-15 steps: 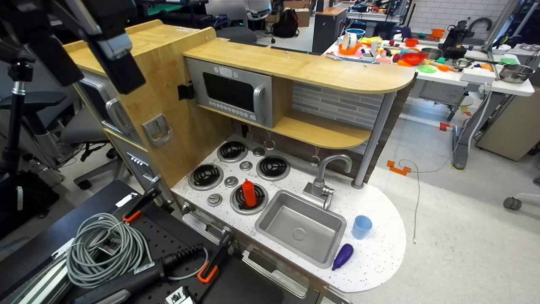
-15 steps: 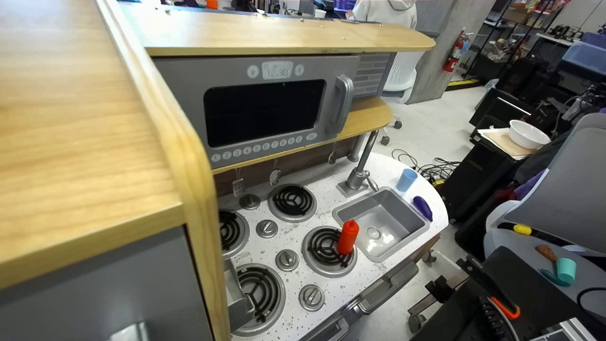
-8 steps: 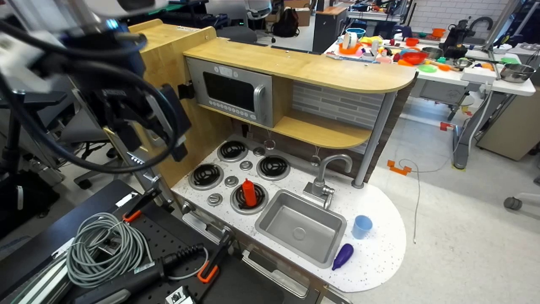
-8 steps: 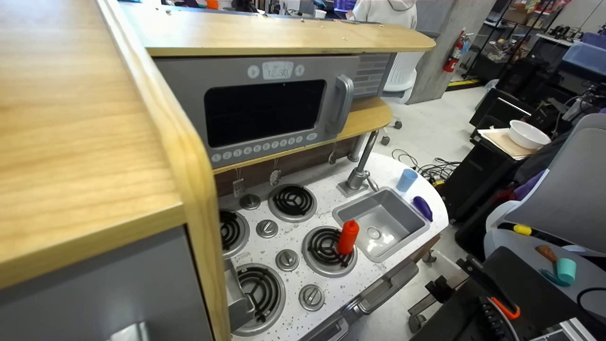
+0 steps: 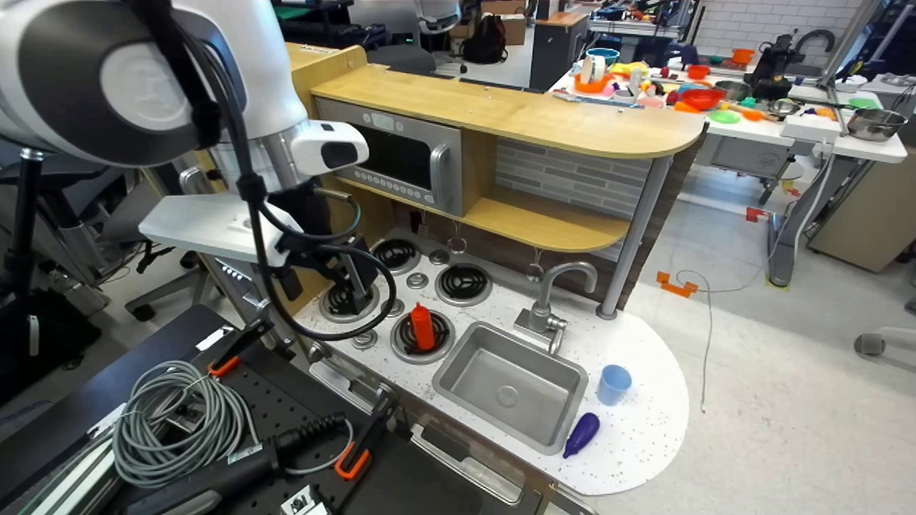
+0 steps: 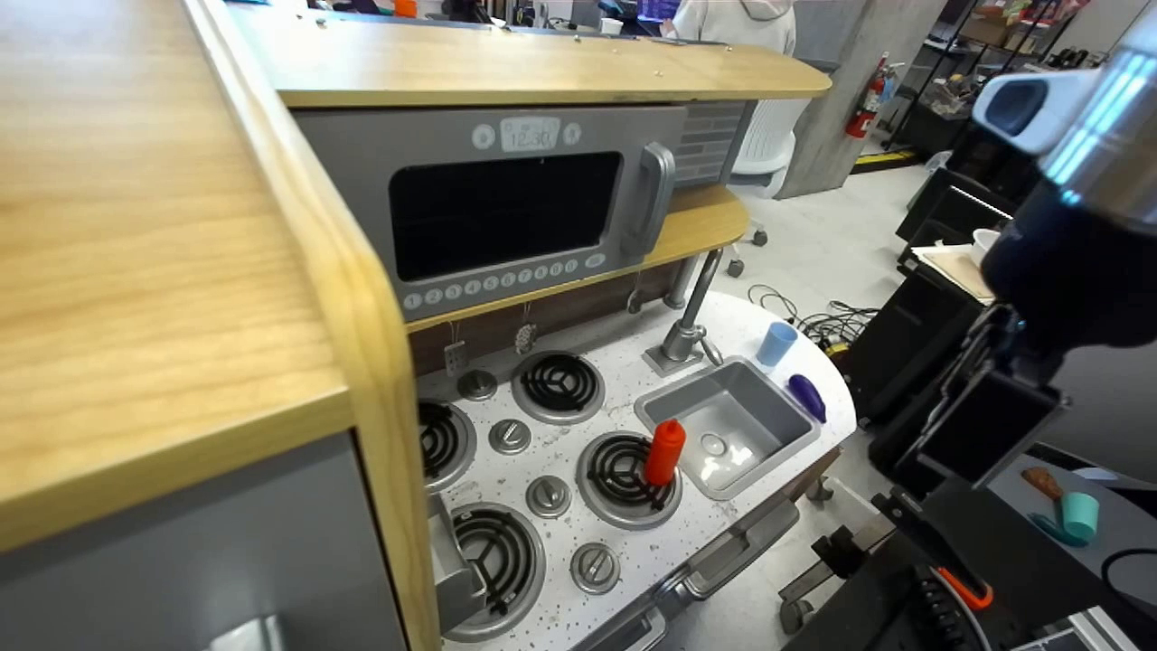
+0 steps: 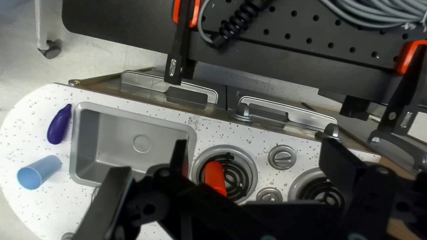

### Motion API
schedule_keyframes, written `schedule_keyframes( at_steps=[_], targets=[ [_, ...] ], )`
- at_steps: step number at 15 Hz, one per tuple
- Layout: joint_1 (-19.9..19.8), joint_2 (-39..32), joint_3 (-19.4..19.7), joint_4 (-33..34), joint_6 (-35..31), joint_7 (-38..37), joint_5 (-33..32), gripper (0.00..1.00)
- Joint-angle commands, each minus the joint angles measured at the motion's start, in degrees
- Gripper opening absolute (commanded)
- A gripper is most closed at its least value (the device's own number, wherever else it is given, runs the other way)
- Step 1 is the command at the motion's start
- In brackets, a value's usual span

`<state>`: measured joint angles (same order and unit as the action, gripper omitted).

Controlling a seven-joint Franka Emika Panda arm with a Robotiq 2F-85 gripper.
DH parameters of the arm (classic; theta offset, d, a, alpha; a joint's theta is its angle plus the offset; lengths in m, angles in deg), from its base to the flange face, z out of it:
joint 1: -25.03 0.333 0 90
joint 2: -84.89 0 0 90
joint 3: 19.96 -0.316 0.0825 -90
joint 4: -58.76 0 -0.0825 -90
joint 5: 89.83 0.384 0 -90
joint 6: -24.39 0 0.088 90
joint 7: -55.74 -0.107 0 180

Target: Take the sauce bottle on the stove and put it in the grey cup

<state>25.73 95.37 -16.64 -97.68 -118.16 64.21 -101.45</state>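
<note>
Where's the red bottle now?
In an exterior view, the bottle stands upright on the burner just left of the sink. In the wrist view, it's right of the sink.

In an exterior view, a white brick-patterned wall [image 5: 758, 18] rises at two o'clock, beyond a cluttered white table [image 5: 876, 151]; a wood-topped grey cabinet [image 5: 554, 59] stands at one, and pale floor [image 5: 787, 400] spreads toward four. In an exterior view, a concrete pillar [image 6: 836, 104] stands between one and two, a white chair [image 6: 766, 137] at its eight o'clock side.
</note>
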Motion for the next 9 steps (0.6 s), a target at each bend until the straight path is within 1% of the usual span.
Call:
schedule_keyframes(
  at_steps=[1, 4, 9],
  targets=[
    [-0.4, -11.8, -1.0, 6.2, -4.7, -0.9, 1.7, 1.00],
    [-0.5, -18.8, -1.3, 10.5, -7.6, -1.7, 2.1, 1.00],
    [-0.4, -29.6, -2.0, 19.5, -7.2, -2.2, 4.4, 1.00]
  ],
)
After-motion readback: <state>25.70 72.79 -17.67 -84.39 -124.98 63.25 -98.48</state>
